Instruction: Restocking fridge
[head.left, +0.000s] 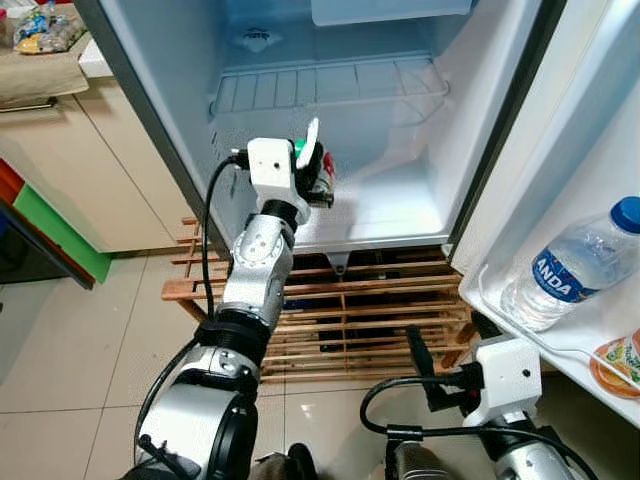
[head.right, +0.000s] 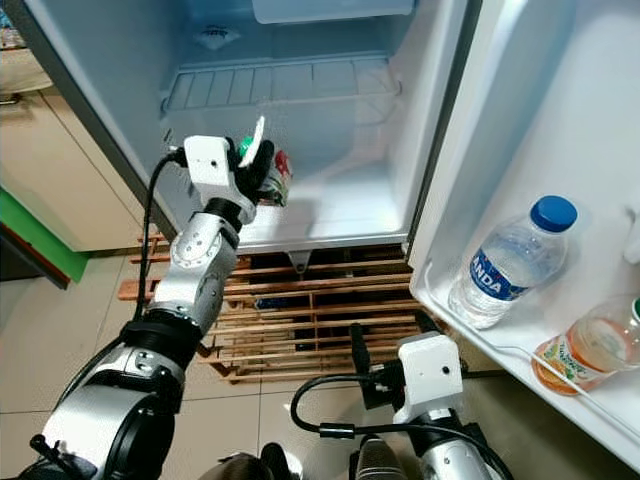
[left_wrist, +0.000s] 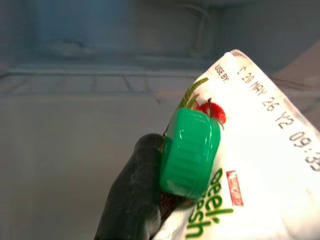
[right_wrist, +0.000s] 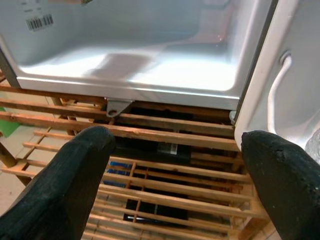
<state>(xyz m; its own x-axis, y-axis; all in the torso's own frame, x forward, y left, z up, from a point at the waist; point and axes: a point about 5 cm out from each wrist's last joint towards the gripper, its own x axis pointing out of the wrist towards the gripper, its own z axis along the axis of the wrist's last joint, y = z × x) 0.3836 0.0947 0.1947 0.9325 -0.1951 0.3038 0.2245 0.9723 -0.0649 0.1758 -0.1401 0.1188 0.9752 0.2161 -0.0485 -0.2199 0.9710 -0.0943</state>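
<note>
While the left hand (head.left: 312, 172) held a carton (left_wrist: 240, 165) by its green cap (left_wrist: 190, 152) at the fridge (head.left: 400, 200) mouth, below the wire shelf (head.left: 330, 85), the right hand (right_wrist: 175, 165) hung wide below the fridge. Gripped so near the cap, the carton could have swung and slipped out.

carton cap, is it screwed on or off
On. The green cap sits in place on the carton held by the left pincer at the open fridge; how tightly it is screwed cannot be told.
</note>
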